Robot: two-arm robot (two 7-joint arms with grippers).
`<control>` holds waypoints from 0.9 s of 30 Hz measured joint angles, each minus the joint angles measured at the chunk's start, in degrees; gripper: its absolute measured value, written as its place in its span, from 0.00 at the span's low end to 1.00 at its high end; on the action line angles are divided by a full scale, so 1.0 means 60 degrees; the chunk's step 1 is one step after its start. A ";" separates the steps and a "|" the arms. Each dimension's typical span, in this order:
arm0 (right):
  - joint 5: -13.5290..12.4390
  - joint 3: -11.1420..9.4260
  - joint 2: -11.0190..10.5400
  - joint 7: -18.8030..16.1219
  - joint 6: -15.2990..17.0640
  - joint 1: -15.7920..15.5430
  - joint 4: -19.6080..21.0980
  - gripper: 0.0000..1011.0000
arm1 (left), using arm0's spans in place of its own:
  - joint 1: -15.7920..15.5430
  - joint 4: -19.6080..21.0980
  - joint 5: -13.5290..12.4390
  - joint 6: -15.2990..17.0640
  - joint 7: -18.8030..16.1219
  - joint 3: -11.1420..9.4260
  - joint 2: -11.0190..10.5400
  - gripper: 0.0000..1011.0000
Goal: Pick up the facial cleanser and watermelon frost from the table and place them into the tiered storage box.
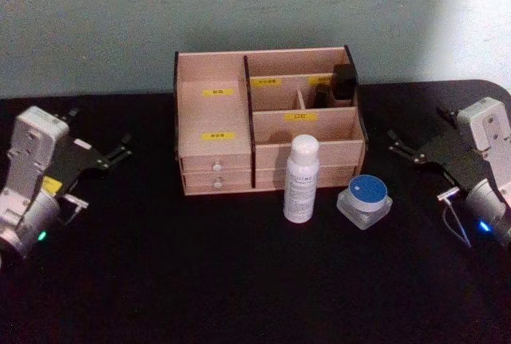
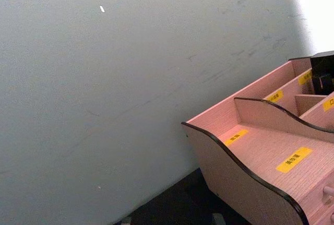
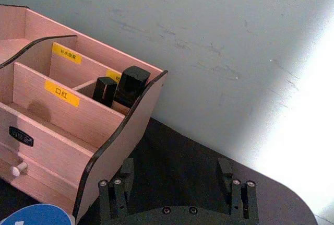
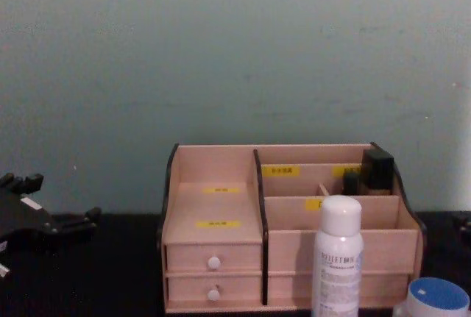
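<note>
The facial cleanser (image 1: 301,179), a tall white bottle, stands upright on the black table just in front of the tiered storage box (image 1: 211,65); the chest view shows the facial cleanser (image 4: 337,262) against the box front (image 4: 213,162). To its right sits the watermelon frost (image 1: 365,199), a squat clear jar with a blue lid (image 4: 438,296) (image 3: 36,215). My left gripper (image 1: 100,128) hovers open at the table's left side, well away from both. On the right side, my right gripper (image 1: 417,127) (image 3: 175,165) is open and holds nothing, off to the jar's right.
Two small dark bottles (image 1: 342,82) (image 3: 128,86) stand in the box's back right compartment. The box has two white-knobbed drawers (image 1: 216,167) on its left half. A grey-green wall rises close behind the box side (image 2: 235,183). The table's right edge curves near my right arm.
</note>
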State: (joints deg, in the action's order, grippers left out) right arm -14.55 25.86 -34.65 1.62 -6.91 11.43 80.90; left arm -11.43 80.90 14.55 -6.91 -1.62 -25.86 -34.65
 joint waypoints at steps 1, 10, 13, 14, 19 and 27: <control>0.0000 0.0000 0.0000 0.0000 0.0000 0.0000 0.0000 0.99 | -0.0001 -0.0001 0.0000 0.0000 0.0000 0.0000 0.0000 0.99; 0.0000 0.0000 0.0000 0.0000 0.0000 0.0000 0.0000 0.99 | 0.0000 0.0000 0.0000 0.0000 0.0000 0.0000 0.0000 0.99; 0.0000 0.0000 0.0000 0.0000 0.0000 0.0000 0.0000 0.99 | 0.0000 -0.0001 0.0000 0.0000 0.0000 0.0000 0.0000 0.99; 0.0000 0.0000 0.0000 0.0000 0.0000 0.0000 0.0000 0.99 | 0.0000 0.0000 0.0000 0.0000 0.0000 0.0000 0.0000 0.99; 0.0000 0.0000 0.0000 0.0000 0.0000 0.0000 0.0000 0.99 | 0.0000 -0.0001 0.0000 0.0000 0.0000 0.0000 0.0001 0.99; 0.0000 0.0000 0.0000 0.0000 0.0000 0.0001 0.0000 0.99 | 0.0000 0.0000 0.0000 0.0000 0.0000 -0.0001 0.0000 0.99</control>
State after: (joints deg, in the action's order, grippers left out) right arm -14.55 25.86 -34.65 1.62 -6.91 11.44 80.90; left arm -11.43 80.90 14.55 -6.91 -1.62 -25.86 -34.64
